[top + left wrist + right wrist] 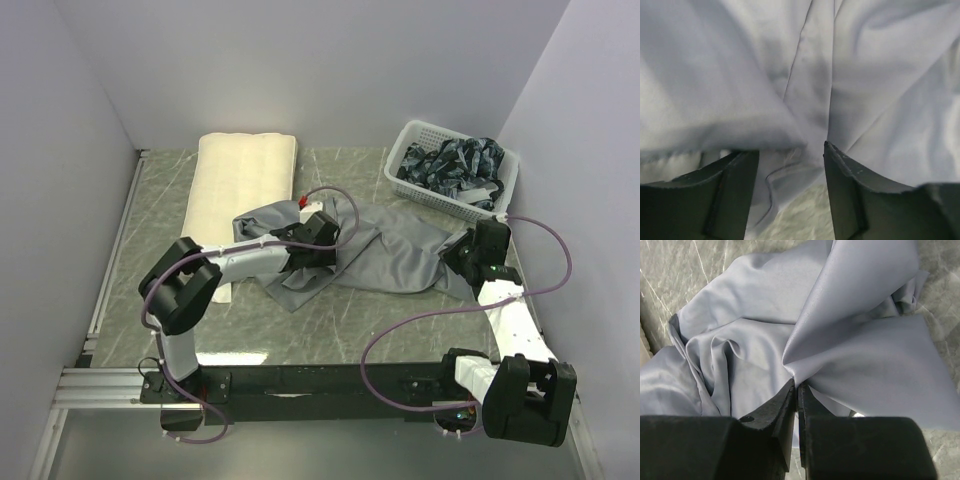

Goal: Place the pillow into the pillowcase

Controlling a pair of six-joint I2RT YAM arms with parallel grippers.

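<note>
The grey pillowcase (385,250) lies crumpled across the middle of the table. The cream pillow (240,185) lies flat at the back left, apart from both grippers. My left gripper (322,243) is open over the pillowcase's left part; in the left wrist view the cloth (800,90) fills the frame and a hem edge lies between the spread fingers (850,190). My right gripper (462,252) is shut on a fold of the pillowcase (850,340) at its right end; the cloth bunches up from the closed fingertips (790,395).
A white basket (500,190) with dark patterned cloth stands at the back right. Walls close the table at left, back and right. A metal rail (115,250) runs along the left edge.
</note>
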